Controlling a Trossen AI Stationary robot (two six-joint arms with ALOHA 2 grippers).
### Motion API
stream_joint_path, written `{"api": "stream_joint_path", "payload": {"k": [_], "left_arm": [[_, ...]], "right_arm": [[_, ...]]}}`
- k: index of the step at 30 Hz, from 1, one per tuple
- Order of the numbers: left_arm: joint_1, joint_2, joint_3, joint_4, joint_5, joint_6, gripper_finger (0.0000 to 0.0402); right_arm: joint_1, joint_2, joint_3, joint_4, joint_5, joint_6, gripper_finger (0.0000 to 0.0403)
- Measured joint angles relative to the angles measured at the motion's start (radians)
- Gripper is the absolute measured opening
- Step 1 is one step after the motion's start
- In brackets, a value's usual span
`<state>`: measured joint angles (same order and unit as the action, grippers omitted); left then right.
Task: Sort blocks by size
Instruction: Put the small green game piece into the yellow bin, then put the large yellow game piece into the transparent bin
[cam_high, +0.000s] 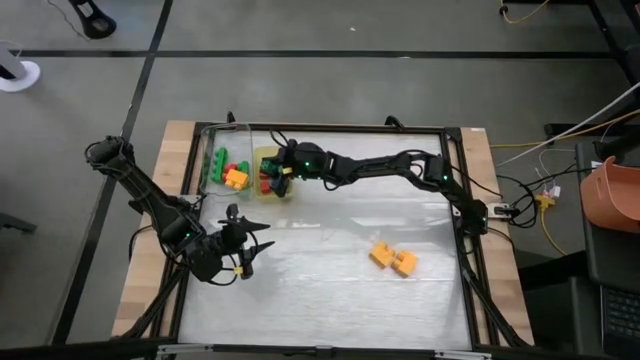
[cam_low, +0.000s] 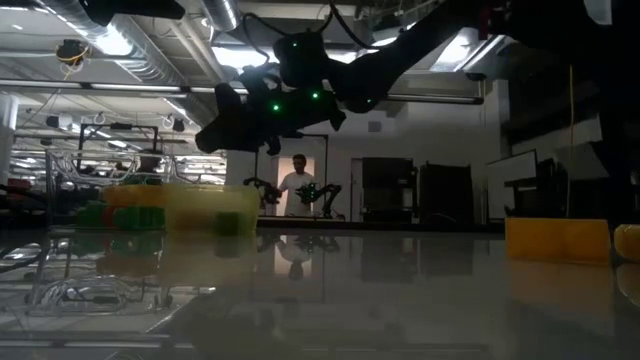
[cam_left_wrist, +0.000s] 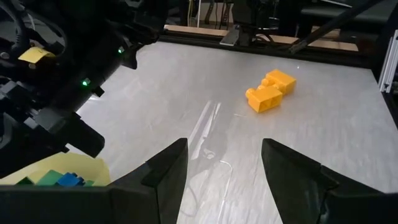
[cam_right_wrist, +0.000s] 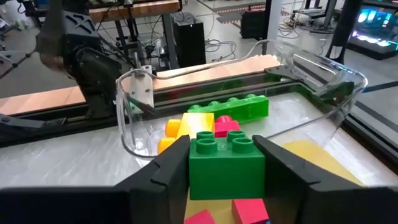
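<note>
The green studded plastic brick (cam_right_wrist: 226, 162) you're carrying is light, rigid and slick-sided, so I'd judge a squeeze across its flat side walls, below the studs, safest. It sits clamped between the right gripper (cam_right_wrist: 225, 171) fingers, above the deep yellow tub near the table's far edge, beside the clear plastic container (cam_right_wrist: 323, 78). Two orange bricks (cam_high: 393, 258) lie mid-table. The left gripper (cam_left_wrist: 224, 168) hangs part open and empty near the left edge.

A green four-stud brick (cam_right_wrist: 226, 158) sits upright, clamped between the right gripper (cam_right_wrist: 227, 167)'s jaws. Ahead of them lie a long green brick (cam_right_wrist: 239, 106) and orange bricks (cam_right_wrist: 173, 129); red cubes (cam_right_wrist: 249, 210) lie beneath.
</note>
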<state>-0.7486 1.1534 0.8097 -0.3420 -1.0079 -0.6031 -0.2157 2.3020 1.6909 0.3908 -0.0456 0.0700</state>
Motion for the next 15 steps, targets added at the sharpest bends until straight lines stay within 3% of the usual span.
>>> {"api": "stream_joint_path", "payload": {"k": [9, 15], "left_arm": [[0.000, 0.000, 0.000, 0.000, 0.000, 0.000, 0.0191], [0.000, 0.000, 0.000, 0.001, 0.001, 0.000, 0.0191]], "right_arm": [[-0.001, 0.000, 0.000, 0.000, 0.002, 0.000, 0.0206], [-0.001, 0.000, 0.000, 0.001, 0.002, 0.000, 0.0218]]}}
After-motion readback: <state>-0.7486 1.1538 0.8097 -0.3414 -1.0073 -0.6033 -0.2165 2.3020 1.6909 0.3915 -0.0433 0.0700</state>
